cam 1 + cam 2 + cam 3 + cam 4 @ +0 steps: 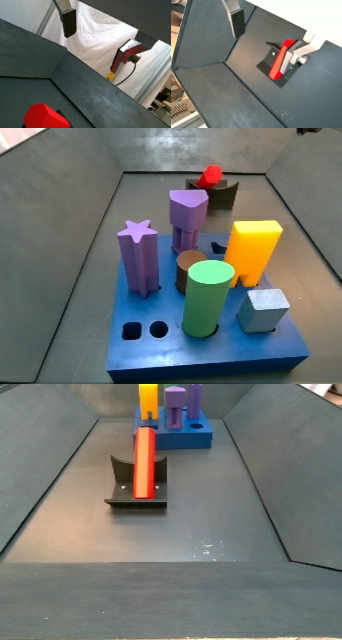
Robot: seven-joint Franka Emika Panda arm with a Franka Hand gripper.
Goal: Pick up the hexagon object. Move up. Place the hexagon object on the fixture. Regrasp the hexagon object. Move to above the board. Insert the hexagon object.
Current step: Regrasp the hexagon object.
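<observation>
The red hexagon object (pixel 143 456) lies as a long bar across the dark fixture (pixel 123 487), leaning on its upright. It also shows in a side view (pixel 210 175) at the far end of the floor. My gripper (pixel 268 46) hangs high above the fixture, open and empty. One dark-padded finger (pixel 236 22) is off to one side and the other silver finger (pixel 299 54) is just beside the red bar (pixel 280 60) in the picture. In a wrist view the hexagon's end (pixel 43 116) shows low down, apart from my gripper (pixel 100 44). A tip of my gripper shows at the top right edge of one side view; it is out of the other.
The blue board (pixel 201 353) holds purple, orange, green, brown and grey pieces and has open holes at its front left. It stands beyond the fixture in a side view (pixel 187 436). Sloping grey walls (pixel 40 474) close in the floor. White cloth (pixel 100 35) hangs outside.
</observation>
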